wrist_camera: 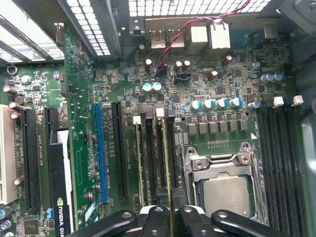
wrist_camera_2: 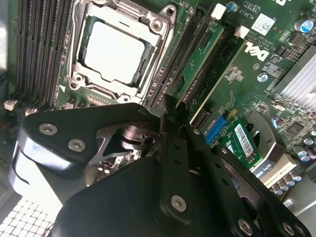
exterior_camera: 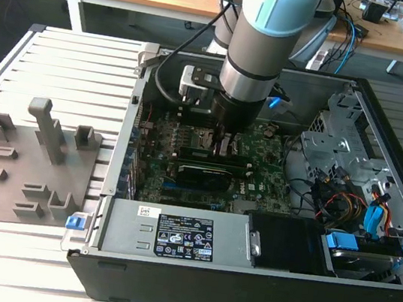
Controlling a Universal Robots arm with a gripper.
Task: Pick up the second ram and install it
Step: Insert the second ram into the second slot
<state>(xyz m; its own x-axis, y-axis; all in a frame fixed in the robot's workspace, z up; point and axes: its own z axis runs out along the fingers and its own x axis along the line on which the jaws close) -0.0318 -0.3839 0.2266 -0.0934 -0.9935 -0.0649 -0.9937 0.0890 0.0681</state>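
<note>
The second ram (wrist_camera: 166,163) is a thin green stick standing on edge in a slot beside the processor socket (wrist_camera: 222,187), deep inside the open computer case. My gripper (wrist_camera: 171,210) is shut on its middle, one black finger on each side. In the second wrist view the same stick (wrist_camera_2: 197,69) runs from a white slot latch down to my gripper (wrist_camera_2: 175,108), next to the socket (wrist_camera_2: 116,49). Another green stick (wrist_camera: 139,163) stands two slots further from the socket. In the exterior view my gripper (exterior_camera: 225,143) reaches straight down onto the motherboard (exterior_camera: 257,182).
A grey fixture plate (exterior_camera: 44,135) with upright blocks lies outside the case on the exterior view's left. Inside the case are a black graphics card (exterior_camera: 202,174), a power supply (exterior_camera: 174,234), a metal drive cage (exterior_camera: 339,141) and coloured cables (exterior_camera: 345,203).
</note>
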